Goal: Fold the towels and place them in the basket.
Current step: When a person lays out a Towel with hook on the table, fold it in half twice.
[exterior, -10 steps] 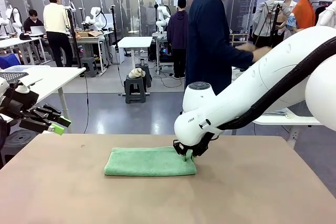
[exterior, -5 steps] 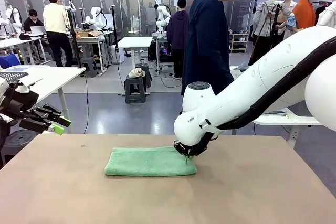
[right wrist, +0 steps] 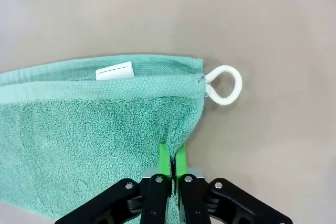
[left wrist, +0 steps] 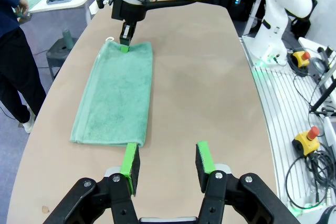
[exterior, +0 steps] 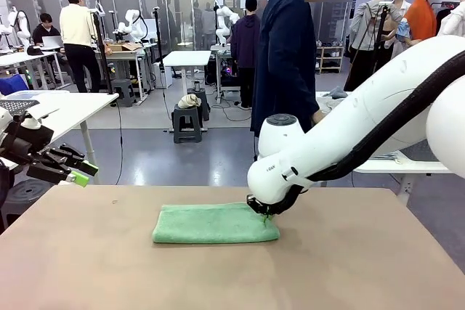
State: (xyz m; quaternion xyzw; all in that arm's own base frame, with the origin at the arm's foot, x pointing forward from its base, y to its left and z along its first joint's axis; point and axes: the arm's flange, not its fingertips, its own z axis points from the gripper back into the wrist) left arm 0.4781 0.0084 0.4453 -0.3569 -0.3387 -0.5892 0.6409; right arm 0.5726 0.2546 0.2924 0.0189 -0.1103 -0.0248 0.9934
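The green towel (exterior: 216,223) lies folded in a long strip near the middle of the surface (exterior: 349,266), with its label (right wrist: 114,71) and white corner loop (right wrist: 224,85) at the far right corner. The right hand (right wrist: 172,153) is clamped on the towel's short right edge near that corner, probably to drag or lift it for another fold; whether it pinches every layer is hard to tell. The left hand (left wrist: 167,161) hangs with jaws apart, holding nothing, beyond the towel's other end. A person (exterior: 287,56) stands past the far edge, behind the right arm.

A robotics lab: white worktables (exterior: 187,57), loose cables (left wrist: 321,165) and two yellow emergency-stop boxes (left wrist: 306,141) on a metal platform.
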